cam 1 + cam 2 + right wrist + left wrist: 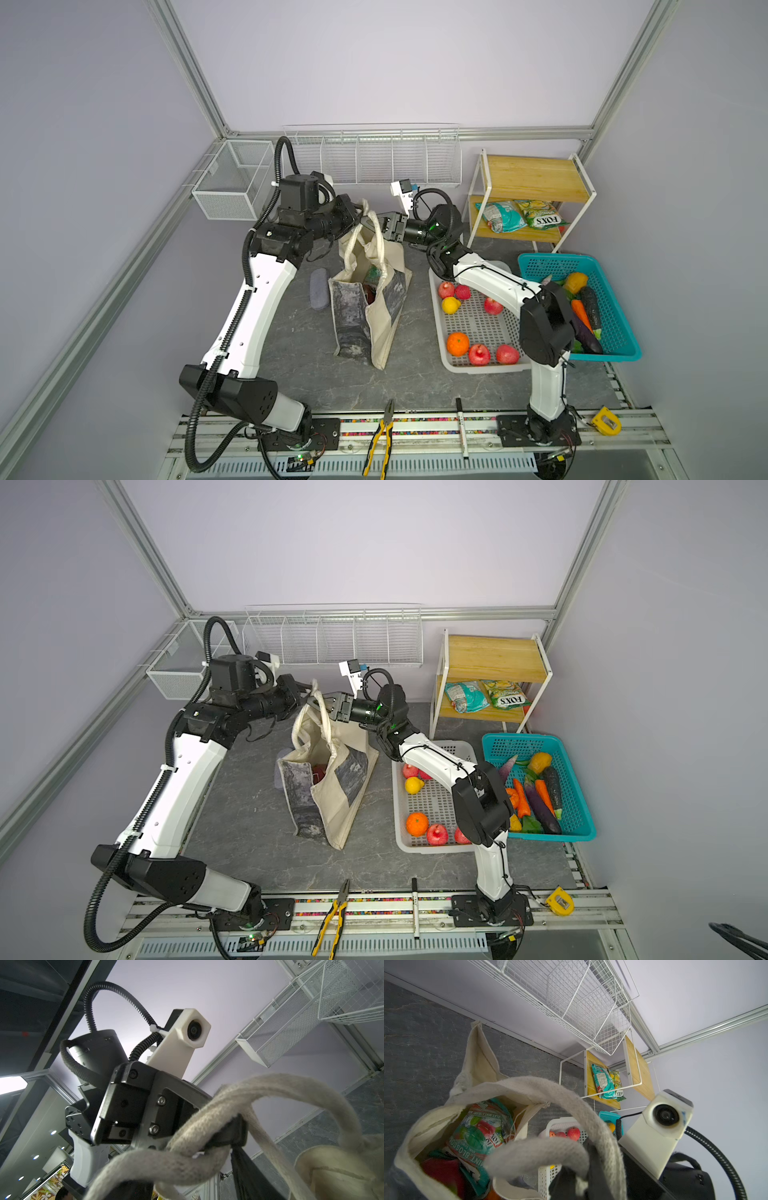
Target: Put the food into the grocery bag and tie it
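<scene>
At the left wall a wire mesh bin [232, 183] hangs above the worktop [415, 386]. The left gripper [359, 212] sits toward the back, its fingers [230, 1134] closed on a strap handle [571, 1101] of the grocery bag [382, 332]. The bag stands mid-worktop, mouth up and sagging, its straps rising to both grippers. A grey oblong case [319, 289] lies just beside its left edge. Bare worktop runs from the bag's foot to the front rail, where pliers [380, 436] lie. The right gripper [368, 222] meets the straps from the opposite side; I cannot tell whether its fingers clamp them.

A strip of worktop separates the bag from the white perforated basket [478, 328], which holds red fruits [478, 354] and an orange [457, 344]. The teal basket [552, 266] with vegetables [540, 804] sits just beside it. Behind them, the wooden shelf [532, 178] carries two snack packets [500, 216].

The left wrist view looks best into the bag's mouth, where a mint-print packet [477, 1134] lies over something red. Only the right wrist view shows the strap wound around the left fingers.
</scene>
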Available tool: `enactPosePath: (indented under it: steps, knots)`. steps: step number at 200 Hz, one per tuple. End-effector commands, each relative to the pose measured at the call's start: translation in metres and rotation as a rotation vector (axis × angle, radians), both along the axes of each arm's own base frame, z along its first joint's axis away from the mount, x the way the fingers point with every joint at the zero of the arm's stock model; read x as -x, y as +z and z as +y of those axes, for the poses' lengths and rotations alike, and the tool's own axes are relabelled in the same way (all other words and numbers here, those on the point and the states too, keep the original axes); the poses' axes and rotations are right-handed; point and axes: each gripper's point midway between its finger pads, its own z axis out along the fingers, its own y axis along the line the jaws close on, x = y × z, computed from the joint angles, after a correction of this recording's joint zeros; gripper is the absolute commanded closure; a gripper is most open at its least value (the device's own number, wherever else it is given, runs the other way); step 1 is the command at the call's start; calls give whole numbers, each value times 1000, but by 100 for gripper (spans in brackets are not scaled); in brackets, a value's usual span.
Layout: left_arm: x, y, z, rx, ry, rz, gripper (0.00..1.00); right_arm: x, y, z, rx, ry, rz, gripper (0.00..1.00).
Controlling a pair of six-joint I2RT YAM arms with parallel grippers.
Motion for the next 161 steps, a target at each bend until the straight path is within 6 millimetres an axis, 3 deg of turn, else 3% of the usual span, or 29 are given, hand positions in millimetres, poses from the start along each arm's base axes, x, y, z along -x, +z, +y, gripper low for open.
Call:
enactPosePath:
  steps: [1,31,93,129,161]
  knots:
    - [12,-29,-13,-49,-69,91,100,4,25,-1,-46,-21,-34,59]
    - [12,-31,-13,-47,-72,93,100,5,26,-2,-41,-17,-40,62]
    - [11,-21,-10,-41,-57,69,100,9,8,0,37,-13,-49,92]
    - [10,-8,1,-25,-28,46,100,19,-20,-6,190,-13,-86,93]
    - [10,-5,16,-25,0,44,100,24,-50,-22,363,-42,-130,93]
